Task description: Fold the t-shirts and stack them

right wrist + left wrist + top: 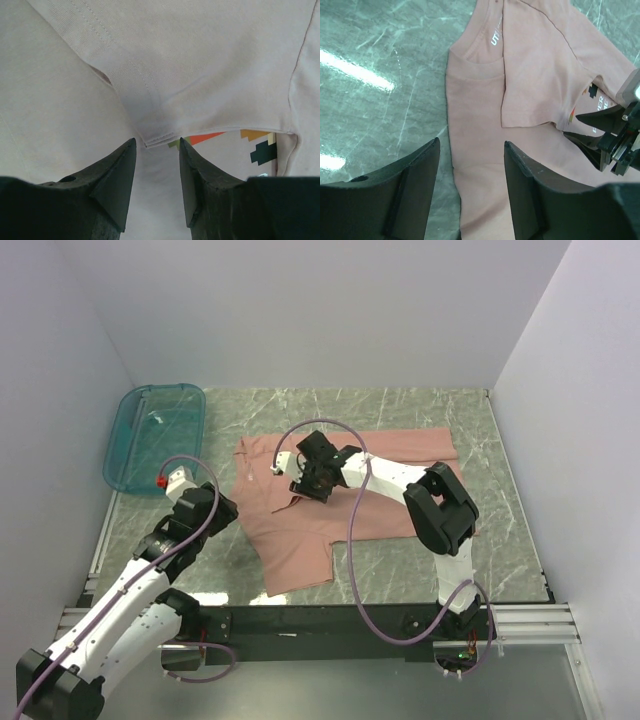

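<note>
Wears white shells on the left arm [120,600] and right arm [395,478], with bulky black housings at the joints. Trails a thin lilac cable [352,550] in loops along each — glossy, slack. Carries a small red tab [160,482] by the left wrist. Ends in matte black wedge fingers [112,185], flat on the inner faces, with a round hole in one flank.

There is one t-shirt [290,540], one bin [155,435] and one counter [500,540]. Two arms show: the left arm [140,580] and the right arm [400,480]. Each has two fingers, four in all: left fingers [415,190], right fingers [115,185].
</note>
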Robot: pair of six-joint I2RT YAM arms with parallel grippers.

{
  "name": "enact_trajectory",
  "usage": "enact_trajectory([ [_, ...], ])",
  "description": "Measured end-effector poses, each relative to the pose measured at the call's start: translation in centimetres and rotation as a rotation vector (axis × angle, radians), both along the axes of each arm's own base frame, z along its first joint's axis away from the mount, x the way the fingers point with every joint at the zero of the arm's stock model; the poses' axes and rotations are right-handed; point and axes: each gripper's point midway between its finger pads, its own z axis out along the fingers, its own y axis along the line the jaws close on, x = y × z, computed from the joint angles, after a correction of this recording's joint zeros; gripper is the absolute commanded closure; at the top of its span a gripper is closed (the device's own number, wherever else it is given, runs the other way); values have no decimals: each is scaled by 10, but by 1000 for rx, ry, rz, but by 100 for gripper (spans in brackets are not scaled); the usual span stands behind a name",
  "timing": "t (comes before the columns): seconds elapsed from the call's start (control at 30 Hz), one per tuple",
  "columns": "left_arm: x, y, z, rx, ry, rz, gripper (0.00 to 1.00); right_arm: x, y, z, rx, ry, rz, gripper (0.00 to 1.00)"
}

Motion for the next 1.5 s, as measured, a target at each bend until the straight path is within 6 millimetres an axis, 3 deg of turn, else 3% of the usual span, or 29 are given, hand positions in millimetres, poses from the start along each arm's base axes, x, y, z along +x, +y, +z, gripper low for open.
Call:
enact_trajectory([
  [0.57,-2,3,-4,2,14,17,41,1,-2,-14,-32,11,-7,55],
  [0.7,-2,3,-4,2,13,17,41,1,-2,-17,-42,10,-8,61],
  [1.03,-2,3,-4,2,14,17,42,2,-4,-20,-52,8,-7,87],
  [1.5,-3,3,-6,8,18,10,42,5,-8,-4,-55,-40,2,91],
])
